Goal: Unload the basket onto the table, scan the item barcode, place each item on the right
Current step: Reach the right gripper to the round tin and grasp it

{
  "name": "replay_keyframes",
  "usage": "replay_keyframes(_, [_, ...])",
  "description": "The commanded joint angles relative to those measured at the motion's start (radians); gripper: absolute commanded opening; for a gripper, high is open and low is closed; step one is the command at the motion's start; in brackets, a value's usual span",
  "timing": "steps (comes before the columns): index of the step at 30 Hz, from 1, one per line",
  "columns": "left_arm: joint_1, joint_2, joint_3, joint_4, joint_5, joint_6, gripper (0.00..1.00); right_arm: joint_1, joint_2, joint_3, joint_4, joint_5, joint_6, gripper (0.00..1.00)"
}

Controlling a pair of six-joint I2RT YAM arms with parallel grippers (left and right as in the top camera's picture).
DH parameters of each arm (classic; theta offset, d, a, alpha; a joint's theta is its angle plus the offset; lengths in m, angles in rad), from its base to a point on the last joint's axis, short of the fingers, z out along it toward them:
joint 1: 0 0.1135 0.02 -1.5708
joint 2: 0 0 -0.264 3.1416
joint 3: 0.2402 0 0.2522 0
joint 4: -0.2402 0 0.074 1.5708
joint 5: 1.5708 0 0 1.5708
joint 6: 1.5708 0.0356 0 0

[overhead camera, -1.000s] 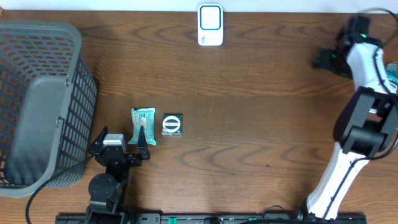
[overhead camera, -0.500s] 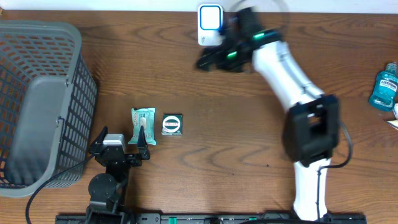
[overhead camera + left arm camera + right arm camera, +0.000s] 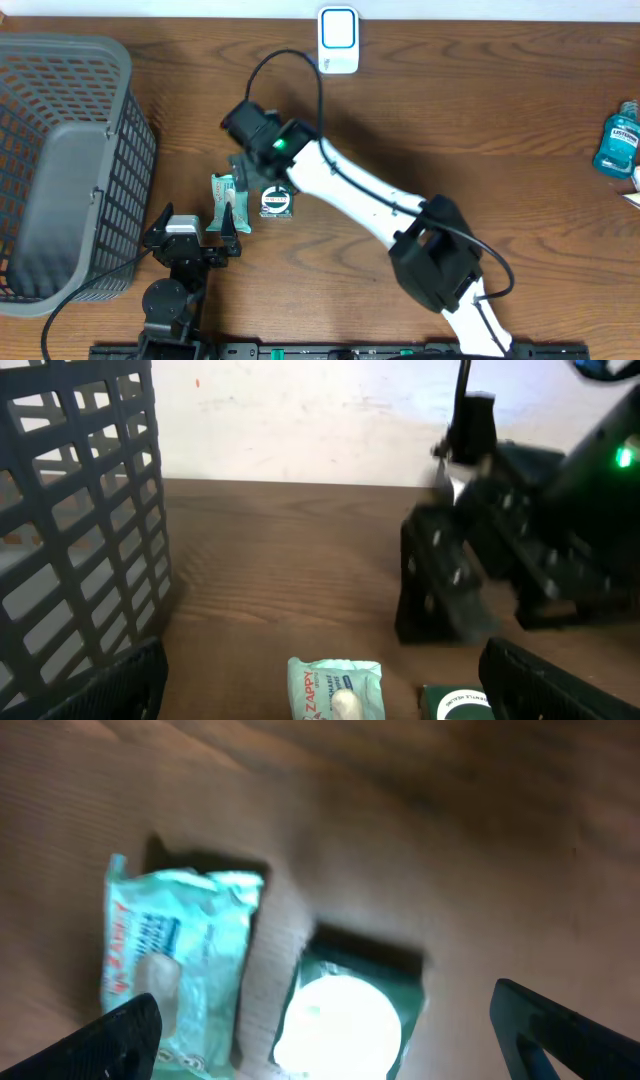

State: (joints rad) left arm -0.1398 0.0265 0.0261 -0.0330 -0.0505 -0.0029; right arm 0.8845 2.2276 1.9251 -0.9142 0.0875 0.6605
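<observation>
Approach step. My right pincer (image 3: 248,170), spread wide and empty, hovers over two items lying side by side on the surface (image 3: 450,120): a teal packet (image 3: 175,970) and a square green box (image 3: 345,1015), the box nearer centre. My left pincer (image 3: 195,228) rests spread beside them. Next, I judge: descend, pinch one item, present its barcode to the scanner (image 3: 338,40).

On the surface (image 3: 450,130), the basket (image 3: 60,160) fills the left end, the scanner (image 3: 338,40) stands at the middle of the far edge, and the bottle (image 3: 617,140) lies at the right end. The packet (image 3: 222,195) lies right of the basket, with the box (image 3: 276,200) just beside it on its right. The left hand (image 3: 195,225) sits at their near side and the right hand (image 3: 248,172) hangs over their far side.
</observation>
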Motion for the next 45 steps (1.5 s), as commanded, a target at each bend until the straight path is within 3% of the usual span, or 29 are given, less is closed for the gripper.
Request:
replay_keyframes(1, [0.004, -0.002, -0.022, -0.034, -0.009, 0.003, 0.98, 0.004, 0.069, 0.006, -0.043, 0.122, 0.158, 0.99])
replay_keyframes(12, [0.004, -0.002, -0.022, -0.034, -0.009, 0.003, 0.98, 0.006, 0.180, 0.006, -0.067, 0.021, 0.145, 0.99])
replay_keyframes(23, [0.004, -0.002, -0.022, -0.034, -0.009, 0.003, 0.98, 0.001, 0.199, 0.006, -0.189, -0.015, 0.047, 0.60])
replay_keyframes(31, [0.004, -0.002, -0.022, -0.034, -0.009, 0.003, 0.98, -0.053, 0.198, 0.007, -0.261, -0.026, -0.058, 0.50])
replay_keyframes(38, [0.004, -0.002, -0.022, -0.034, -0.009, 0.002, 0.98, -0.200, 0.198, 0.008, -0.341, -0.253, -0.183, 0.41])
replay_keyframes(45, [0.004, -0.002, -0.022, -0.034, -0.009, 0.003, 0.98, -0.383, 0.198, 0.008, -0.480, -0.312, -0.273, 0.37])
